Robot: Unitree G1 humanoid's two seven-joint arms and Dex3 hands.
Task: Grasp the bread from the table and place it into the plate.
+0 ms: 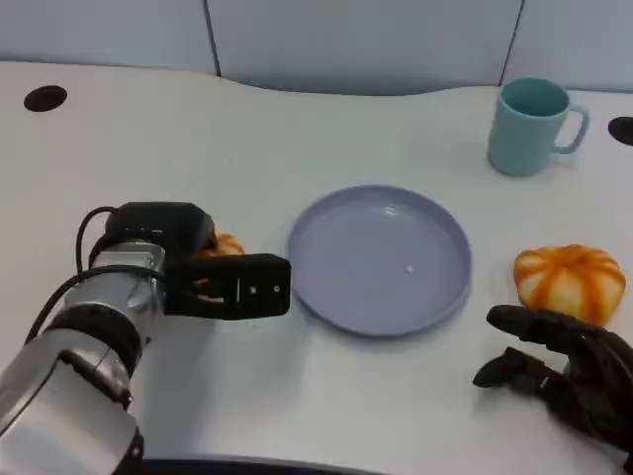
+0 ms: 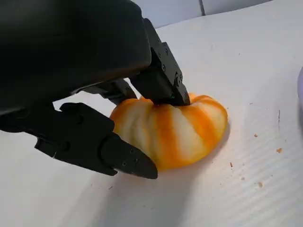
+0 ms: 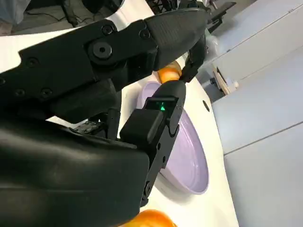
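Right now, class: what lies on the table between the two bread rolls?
In the head view, the purple plate lies between the left bread roll and the right bread roll.

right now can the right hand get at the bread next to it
Probably yes. The right hand sits open just in front of the bread right of the plate, apart from it, with only bare table between them.
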